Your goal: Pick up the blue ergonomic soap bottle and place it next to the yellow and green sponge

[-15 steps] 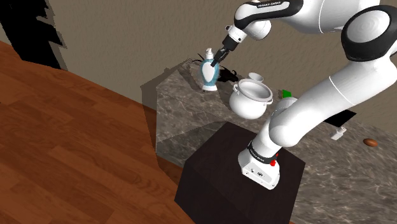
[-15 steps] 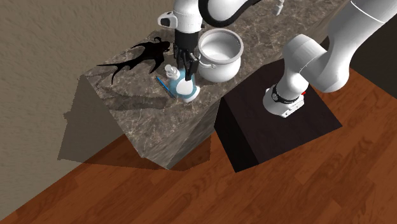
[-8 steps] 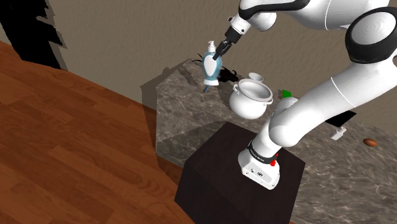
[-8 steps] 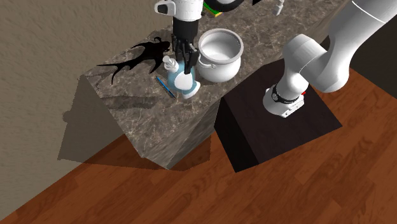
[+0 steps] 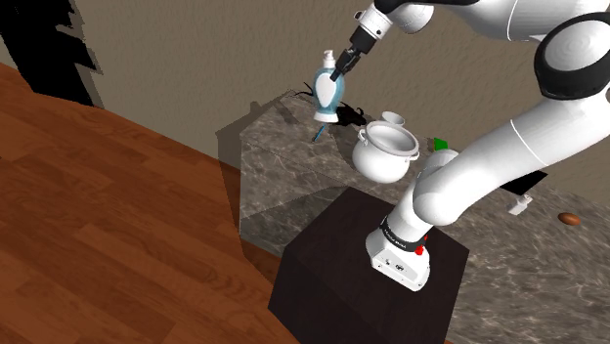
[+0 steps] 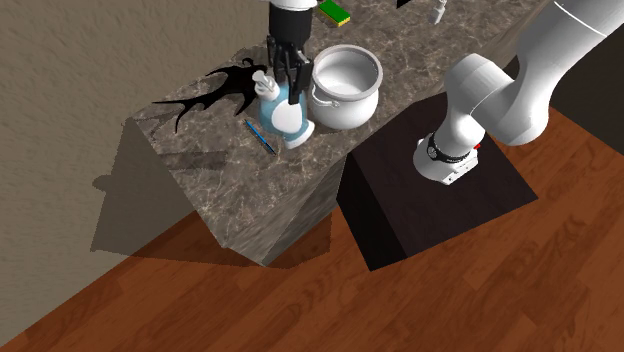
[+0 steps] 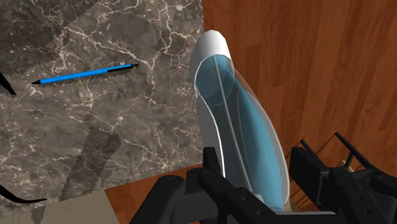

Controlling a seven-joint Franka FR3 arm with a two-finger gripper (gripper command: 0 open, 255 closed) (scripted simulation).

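Our gripper [image 5: 343, 68] clasps the bottle [image 5: 326, 94] near its top, holding it tilted above the table [image 5: 283, 168] beside the pot [image 5: 387, 152]; we judge it rigid, light and slick, so that narrow upper part suits best.

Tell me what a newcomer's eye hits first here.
The blue-and-white bottle hangs tilted in the black gripper, off the marble counter near its corner. Next comes the big white pot standing on the counter beside it, then a blue pen lying on the marble near the bottle.
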